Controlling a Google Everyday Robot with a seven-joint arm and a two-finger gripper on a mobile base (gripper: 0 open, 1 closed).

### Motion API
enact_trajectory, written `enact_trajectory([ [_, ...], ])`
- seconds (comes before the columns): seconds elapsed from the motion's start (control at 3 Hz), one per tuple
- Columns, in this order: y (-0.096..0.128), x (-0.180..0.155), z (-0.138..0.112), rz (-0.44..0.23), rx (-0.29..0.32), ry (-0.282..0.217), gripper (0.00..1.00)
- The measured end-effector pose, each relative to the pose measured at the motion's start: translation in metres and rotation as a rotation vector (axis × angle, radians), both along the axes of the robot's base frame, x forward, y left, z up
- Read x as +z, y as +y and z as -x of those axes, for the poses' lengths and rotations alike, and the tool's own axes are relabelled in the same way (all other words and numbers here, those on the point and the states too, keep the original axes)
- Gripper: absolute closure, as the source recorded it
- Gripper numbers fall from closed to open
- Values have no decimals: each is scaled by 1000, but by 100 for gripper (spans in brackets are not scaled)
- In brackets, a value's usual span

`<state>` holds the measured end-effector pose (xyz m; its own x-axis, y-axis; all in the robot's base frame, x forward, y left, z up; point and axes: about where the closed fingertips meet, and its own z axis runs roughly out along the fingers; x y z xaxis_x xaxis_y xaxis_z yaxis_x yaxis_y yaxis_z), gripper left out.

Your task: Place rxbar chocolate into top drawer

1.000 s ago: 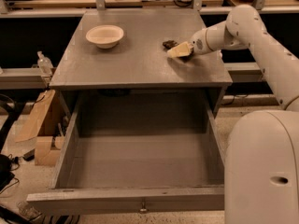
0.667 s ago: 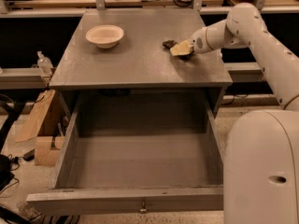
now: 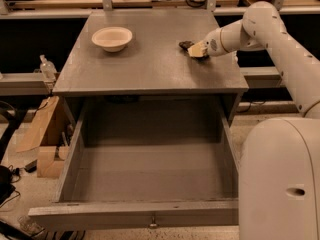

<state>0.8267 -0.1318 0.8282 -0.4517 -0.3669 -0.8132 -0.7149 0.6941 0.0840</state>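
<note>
At the bottom of the frame the drawer is seen pulled fully out, its front panel nearest the camera with a small knob at the centre. Nothing but its bare grey floor is shown inside. The lower right corner is filled by the robot's white body. At the left edge, cardboard is seen on the floor, with a clear bottle on a rail above it. Above the drawer lies the grey tabletop. On its right part, in the upper right of the frame, the dark bar is lying flat, and the gripper is set down against it, reached in from the right by the arm. Whether the bar is gripped cannot be told. A cream bowl is placed upright on the tabletop's upper left, well apart from the bar.
</note>
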Motion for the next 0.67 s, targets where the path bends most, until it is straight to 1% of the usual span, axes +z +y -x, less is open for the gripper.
enact_trajectory([
  [0.33, 0, 1, 0, 0, 0, 0, 100],
  [0.67, 2, 12, 2, -9, 7, -28, 100],
])
